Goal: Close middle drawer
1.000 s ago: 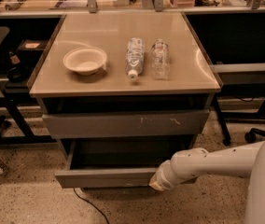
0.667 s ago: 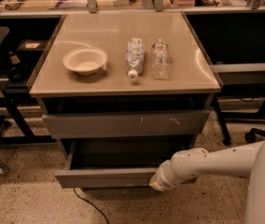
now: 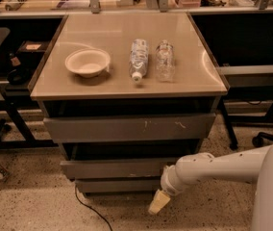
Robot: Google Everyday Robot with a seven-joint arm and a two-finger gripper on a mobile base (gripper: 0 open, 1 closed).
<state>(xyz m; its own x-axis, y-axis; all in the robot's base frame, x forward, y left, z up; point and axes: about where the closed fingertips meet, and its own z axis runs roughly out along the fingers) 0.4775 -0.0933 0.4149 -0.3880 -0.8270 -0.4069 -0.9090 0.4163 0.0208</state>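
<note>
The wide, plain grey middle drawer (image 3: 112,168) is seen beneath the scuffed grey drawer front (image 3: 127,127), judged almost shut. The cream-tipped gripper (image 3: 158,202) is held low, near its right end; open or clenched cannot be told. A square, level push farward is called for, so the front is seated flush.

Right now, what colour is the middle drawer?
Middle drawer: plain grey, camera view; gripper below its right end.
</note>
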